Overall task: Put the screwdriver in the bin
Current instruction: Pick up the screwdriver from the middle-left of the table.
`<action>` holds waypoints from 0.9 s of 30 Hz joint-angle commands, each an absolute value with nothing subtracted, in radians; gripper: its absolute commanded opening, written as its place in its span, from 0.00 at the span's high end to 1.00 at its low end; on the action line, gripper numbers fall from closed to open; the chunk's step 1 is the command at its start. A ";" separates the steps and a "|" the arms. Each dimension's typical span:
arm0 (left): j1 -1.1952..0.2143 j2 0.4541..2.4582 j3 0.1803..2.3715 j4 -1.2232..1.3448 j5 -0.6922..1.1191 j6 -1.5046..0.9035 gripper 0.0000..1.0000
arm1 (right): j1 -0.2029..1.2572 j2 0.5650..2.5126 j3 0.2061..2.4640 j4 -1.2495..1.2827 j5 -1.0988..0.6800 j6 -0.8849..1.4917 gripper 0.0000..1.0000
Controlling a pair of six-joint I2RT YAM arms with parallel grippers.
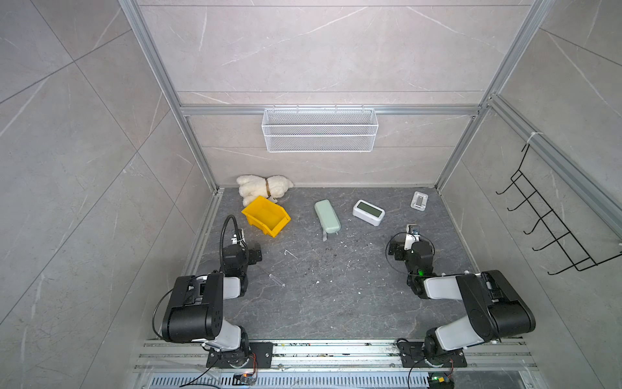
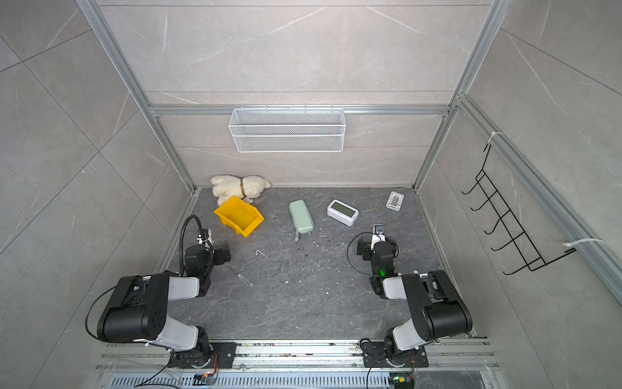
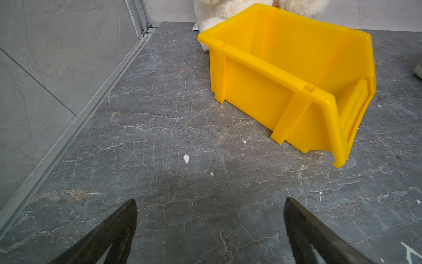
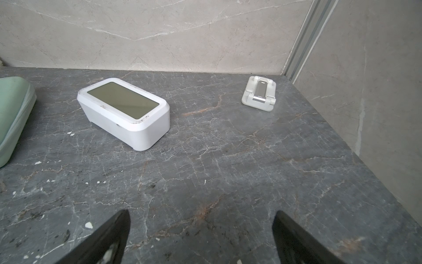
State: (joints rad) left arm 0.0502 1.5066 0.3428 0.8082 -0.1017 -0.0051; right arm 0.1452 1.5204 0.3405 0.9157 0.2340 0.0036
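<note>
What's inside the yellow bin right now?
Nothing shows inside the bin: in both top views its yellow floor is bare. In the left wrist view its near wall hides part of the floor. The screwdriver lies outside, on the table.

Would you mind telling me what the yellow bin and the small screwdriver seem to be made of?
The boxy yellow bin looks like moulded plastic, smooth with a soft sheen and ribbed walls. The slim screwdriver seems clear plastic at the handle, thin metal shaft.

I see the bin (image 3: pixel 251 96) in glossy yellow plastic, the tabletop (image 3: pixel 159 137) in matt, veined grey stone, the plush toy (image 1: pixel 266 188) in fluffy cloth. The screwdriver (image 2: pixel 245 280) has a clear plastic handle, and the basket (image 1: pixel 319 129) is white wire mesh.
</note>
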 commanded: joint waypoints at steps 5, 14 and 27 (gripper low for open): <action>0.054 1.480 0.333 0.884 -0.178 -0.051 0.00 | 0.143 1.505 0.318 0.963 0.246 0.013 0.01; -0.088 1.129 0.439 0.429 -0.447 -0.071 0.00 | 0.145 1.198 0.347 0.688 0.164 -0.035 0.01; -0.607 0.987 0.866 -0.637 -0.741 -0.698 0.00 | 0.293 0.923 0.563 0.229 -0.183 -0.076 0.01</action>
State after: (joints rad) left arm -0.5377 0.9787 0.7807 -0.2642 -0.6441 -0.4137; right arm 0.2443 0.9585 0.5095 0.3958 -0.0635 -0.0494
